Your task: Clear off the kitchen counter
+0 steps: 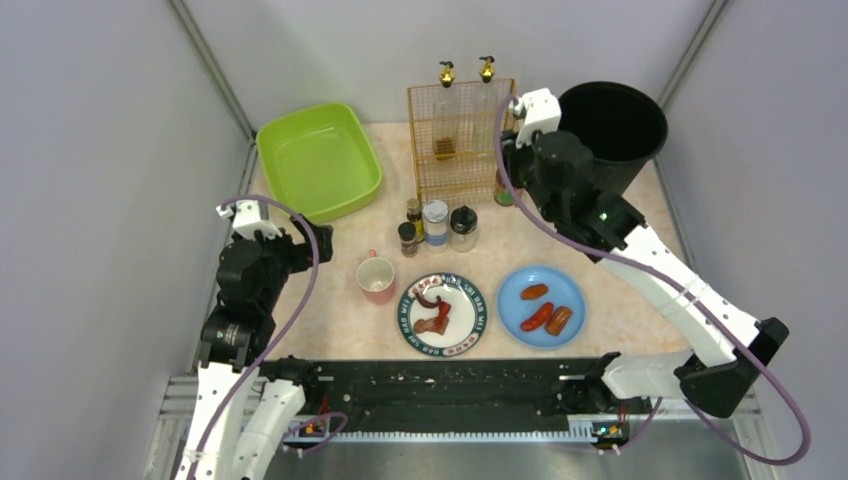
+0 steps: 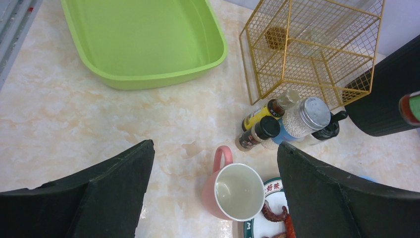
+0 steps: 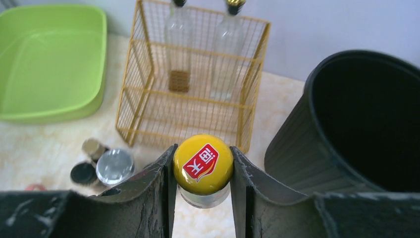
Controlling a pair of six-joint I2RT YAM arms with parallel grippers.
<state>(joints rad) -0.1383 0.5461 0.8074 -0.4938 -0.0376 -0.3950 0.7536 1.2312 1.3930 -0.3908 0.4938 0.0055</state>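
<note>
Table (image 1: pixel 490 255): where is it, and which way does it run? (Lin)

Fills the middle of the top view, lying flat. Long axis runs left-right, parallel to the black rail (image 1: pixel 440 385) at its near edge. Short axis runs from the arm bases to the far edge. (Raj)

Load on it? (Lin)

Back row: green tub (image 1: pixel 320 160) on the left, gold wire rack (image 1: pixel 462 140) in the centre with two bottles upright inside, black bin (image 1: pixel 612 125) on the right. Cluster of spice jars (image 1: pixel 435 225) just in front of the rack. Front row: pink mug (image 1: pixel 377 278), patterned plate (image 1: pixel 405 320) with reddish scraps, blue plate (image 1: pixel 510 290) with three sausages (image 1: pixel 540 315). (Raj)

Jaws? (Lin)

Right gripper (image 3: pixel 202 148): jaws pinching a yellow-lidded jar (image 3: pixel 203 166) just under the lid. The jar is upright, at the rack's front right corner beside the bin. Its base is clear of the table. Left gripper (image 2: pixel 215 145): jaws spread wide with nothing between them, in the air to the left of the mug. The mug's handle points toward the far edge. (Raj)
</note>
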